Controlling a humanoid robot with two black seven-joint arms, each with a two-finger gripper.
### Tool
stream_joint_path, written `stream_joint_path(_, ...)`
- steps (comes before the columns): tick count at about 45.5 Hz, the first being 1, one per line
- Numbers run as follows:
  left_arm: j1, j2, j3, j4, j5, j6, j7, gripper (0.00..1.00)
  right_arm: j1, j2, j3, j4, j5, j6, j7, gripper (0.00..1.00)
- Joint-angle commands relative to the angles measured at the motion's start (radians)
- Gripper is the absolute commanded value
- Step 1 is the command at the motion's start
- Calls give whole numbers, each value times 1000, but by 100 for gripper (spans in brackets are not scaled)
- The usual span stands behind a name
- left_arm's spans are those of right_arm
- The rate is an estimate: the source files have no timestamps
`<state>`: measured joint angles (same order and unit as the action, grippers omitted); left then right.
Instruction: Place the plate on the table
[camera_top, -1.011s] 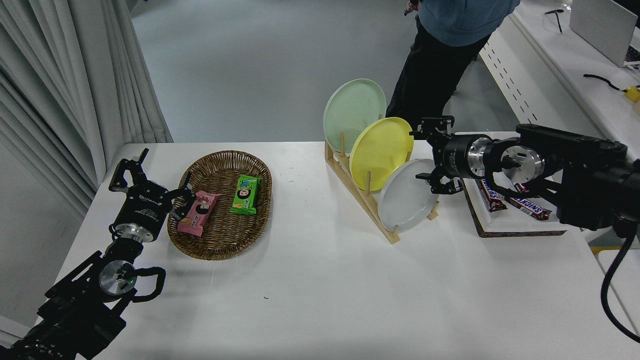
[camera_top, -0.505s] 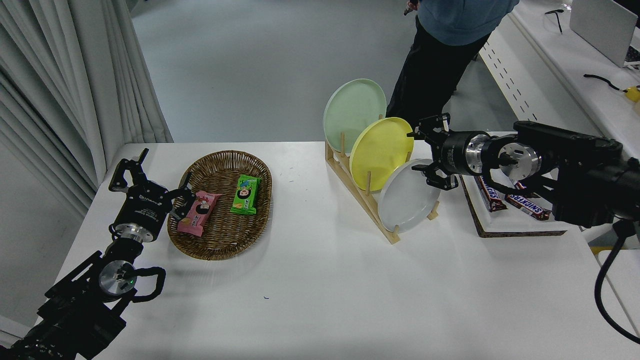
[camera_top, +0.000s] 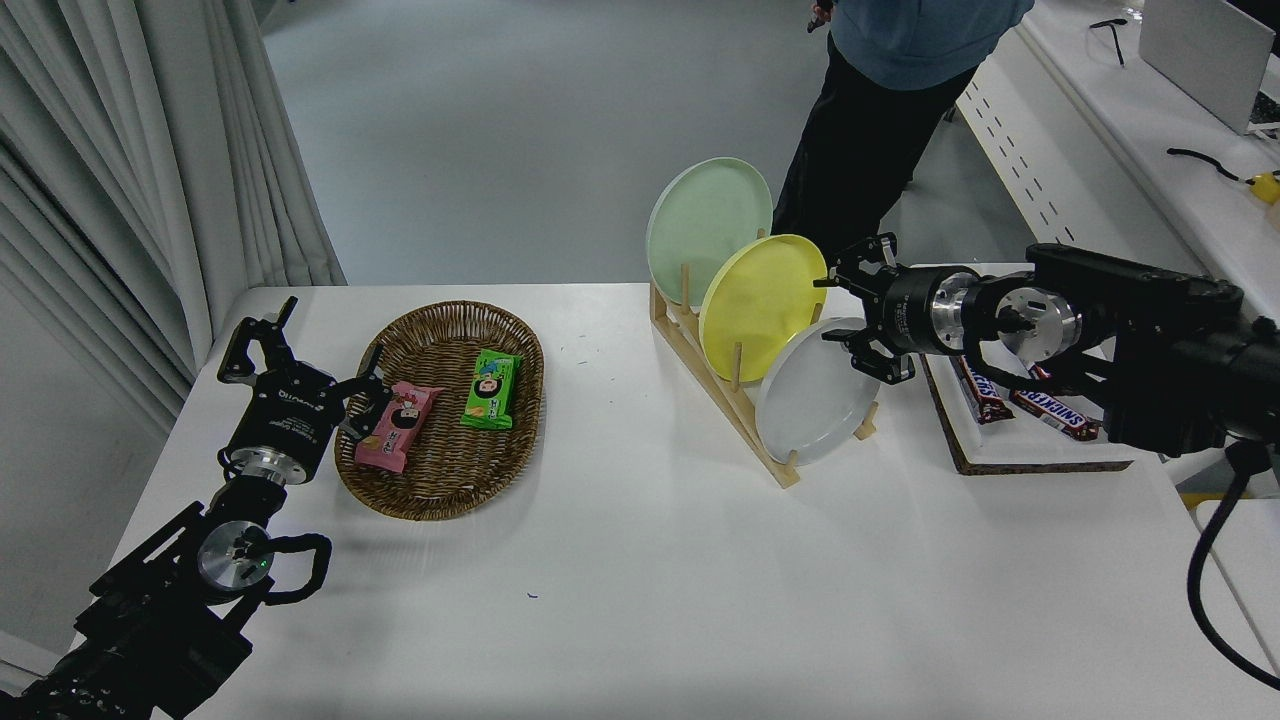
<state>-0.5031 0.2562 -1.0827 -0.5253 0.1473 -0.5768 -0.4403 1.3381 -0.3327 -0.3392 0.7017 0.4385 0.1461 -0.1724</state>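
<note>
The grey-white plate (camera_top: 815, 400) stands on its edge in the front slot of a wooden plate rack (camera_top: 722, 397). Little pegs hold it up, so it leans back and does not roll away. A yellow plate (camera_top: 760, 300) stands behind it, and a mint-green plate (camera_top: 705, 225) is at the back.

The right end effector (camera_top: 855, 320) reaches in from the side, right by the top edge of the grey-white plate. Its fingers are spread apart and they hold nothing. I think it comes in sideways so the fingers can slip over the thin rim. I cannot tell if a finger touches the plate yet. The yellow plate is very close, so a bump could knock it.

The plate is not on the white surface (camera_top: 650, 580) yet. There is a lot of bare room in front of the rack to lay it down.

The left end effector (camera_top: 300, 355) rests by a wicker basket (camera_top: 440, 490) with two snack packs inside. Its fingers are spread too, with nothing in them. A tray (camera_top: 1020, 450) with candy bars sits under the right arm. A person (camera_top: 900, 90) stands at the far side.
</note>
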Motion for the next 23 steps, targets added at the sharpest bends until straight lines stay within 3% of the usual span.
stream_joint_path(1, 0, 0, 0, 1, 0, 0, 0, 100, 0, 7, -3, -2, -1, 3, -1, 57)
stream_joint_path(20, 0, 0, 0, 1, 0, 0, 0, 100, 0, 15, 3, -4, -26, 17, -18, 45)
stream_joint_path(23, 0, 0, 0, 1, 0, 0, 0, 100, 0, 14, 3, -4, -29, 18, -27, 40)
